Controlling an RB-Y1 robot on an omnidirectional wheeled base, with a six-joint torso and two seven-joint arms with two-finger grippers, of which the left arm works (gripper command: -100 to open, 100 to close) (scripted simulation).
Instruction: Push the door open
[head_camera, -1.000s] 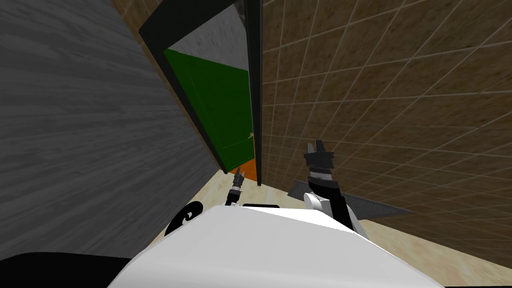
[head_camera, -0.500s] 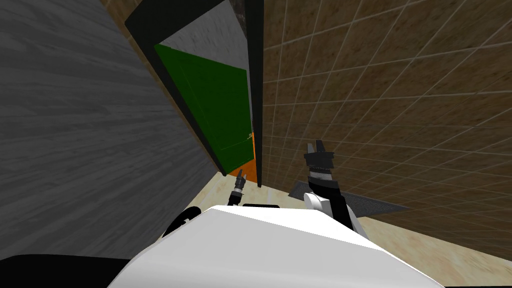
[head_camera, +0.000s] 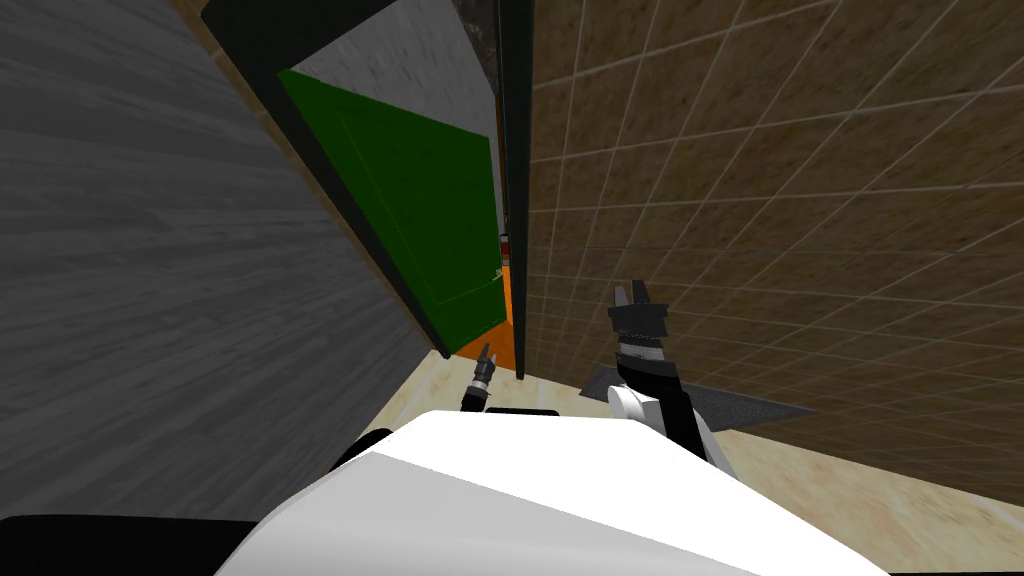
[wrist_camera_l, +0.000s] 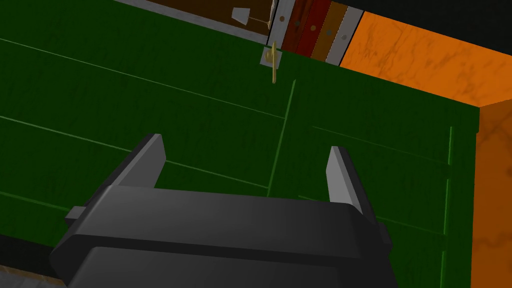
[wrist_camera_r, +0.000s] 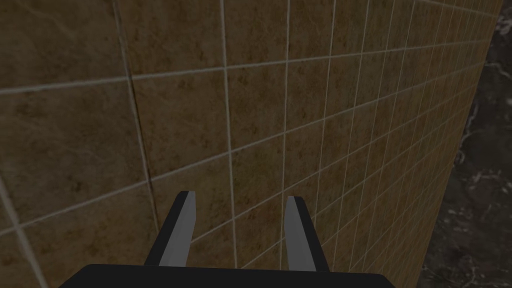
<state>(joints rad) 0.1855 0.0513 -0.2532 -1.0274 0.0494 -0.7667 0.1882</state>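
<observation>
The green door (head_camera: 430, 220) stands ajar in its dark frame (head_camera: 345, 200) just ahead, with the left gripper (wrist_camera_l: 244, 145) spread and empty close before its panel and the right gripper (wrist_camera_r: 241, 196) parted, empty, facing the tiled wall (head_camera: 750, 200).

Green panelled door (head_camera: 420, 200), partly open
</observation>
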